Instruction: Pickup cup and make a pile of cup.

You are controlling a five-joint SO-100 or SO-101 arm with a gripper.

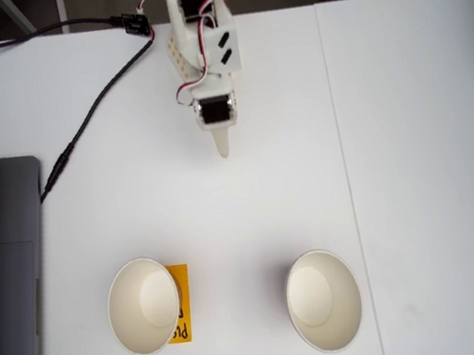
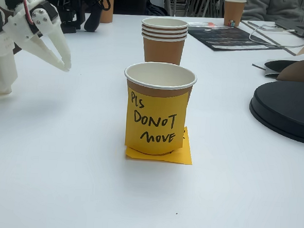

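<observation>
Two paper cups stand open side up near the front of the white table in a fixed view: one cup (image 1: 144,306) on an orange sticky note (image 1: 182,306), the other cup (image 1: 324,300) to its right. From table level, the near cup (image 2: 158,109) has brown walls, a white rim and an orange note reading "PLS DO NOT MOVE". Behind it, the far cup (image 2: 164,40) shows several stacked rims. My gripper (image 1: 223,150) hangs well behind both cups, fingers together and holding nothing; it sits at the left (image 2: 66,66) in the table-level view.
A laptop (image 1: 2,275) lies at the left edge, with a black cable (image 1: 86,120) running to the arm's base. A table seam (image 1: 343,170) runs right of the cups. A black round object (image 2: 286,109) and more cups (image 2: 234,10) stand further off.
</observation>
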